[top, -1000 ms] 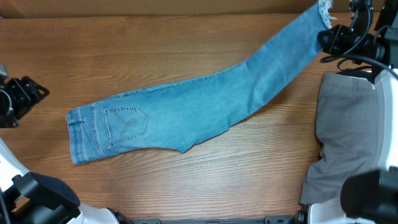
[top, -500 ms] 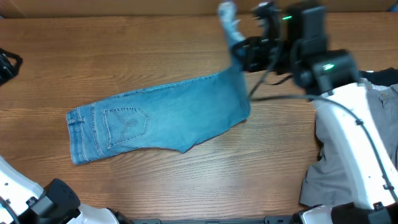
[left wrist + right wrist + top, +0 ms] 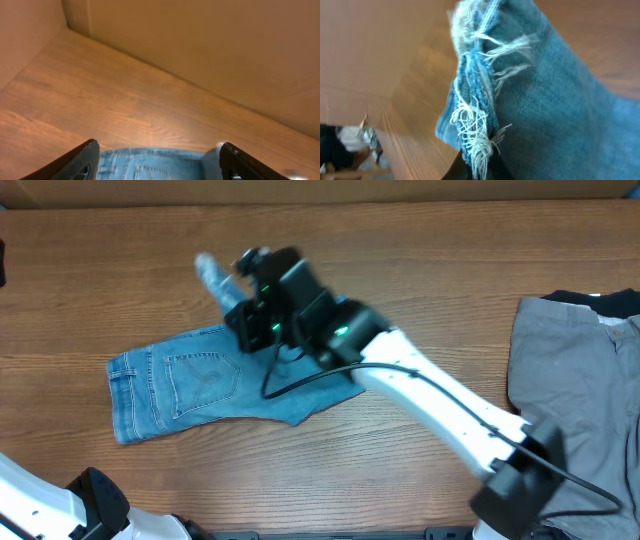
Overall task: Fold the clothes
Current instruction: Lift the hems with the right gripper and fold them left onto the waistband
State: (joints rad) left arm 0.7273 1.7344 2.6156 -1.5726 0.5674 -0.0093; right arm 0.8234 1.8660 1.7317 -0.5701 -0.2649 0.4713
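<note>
Jeans [image 3: 200, 385] crosswise, waistband [image 3: 122, 395] left, hem [image 3: 207, 270] perhaps aloft

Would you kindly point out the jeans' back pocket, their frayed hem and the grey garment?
back pocket [image 3: 203, 383]: overhead view, middle of the stitched pocket.
frayed hem [image 3: 471, 102]: right wrist view, the ragged threaded edge.
grey garment [image 3: 565, 390]: overhead view, its flat middle.

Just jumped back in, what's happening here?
The right gripper is pinching the light blue jeans by their frayed ankle hem, held up above the back-pocket end, which lies flat on the table. The fold isn't laid down yet. The left gripper is open and empty, clear of the jeans. A grey garment lies at the right.
</note>
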